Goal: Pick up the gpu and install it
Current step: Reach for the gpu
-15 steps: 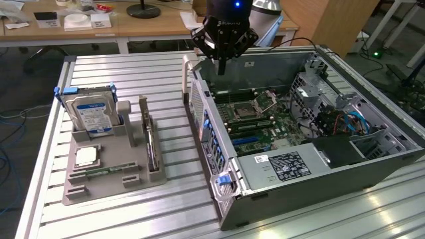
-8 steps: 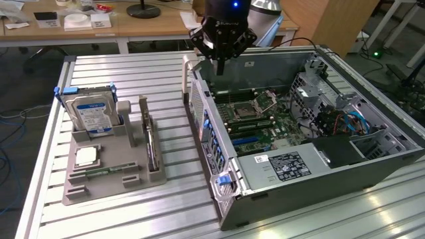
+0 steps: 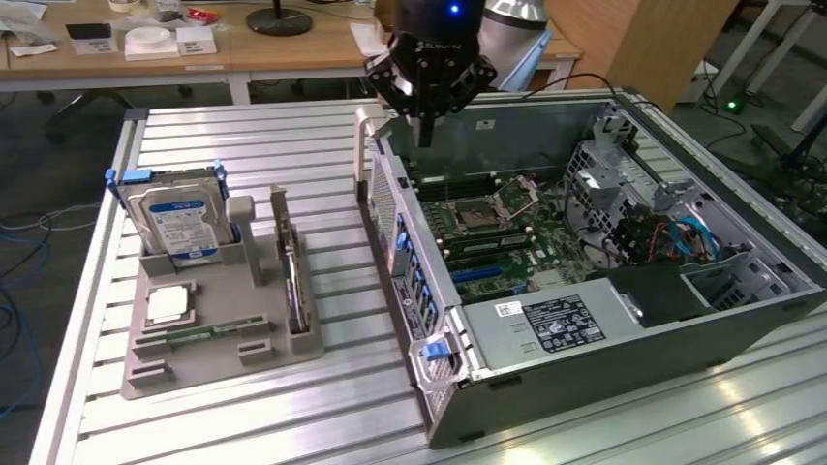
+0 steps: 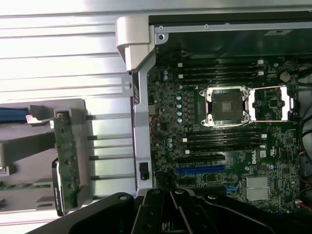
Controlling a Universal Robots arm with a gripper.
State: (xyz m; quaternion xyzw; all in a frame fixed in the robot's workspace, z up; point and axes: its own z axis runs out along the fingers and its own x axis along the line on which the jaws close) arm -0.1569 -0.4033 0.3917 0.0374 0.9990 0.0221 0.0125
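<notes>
So the whole setup sits on a slatted aluminium table (image 3: 259,145), with long shiny ribs running across it and dark grooves in between. Two things sit straight on it. The big one is an open PC case (image 3: 621,373) lying on its side, open face up, hogging most of the table. Just beside the case, on the exterior view's left of it, there's a flat grey holder tray (image 3: 232,291), with a strip of bare slats showing between the two. More bare slats run past the case's front corner, nearer the camera
</notes>
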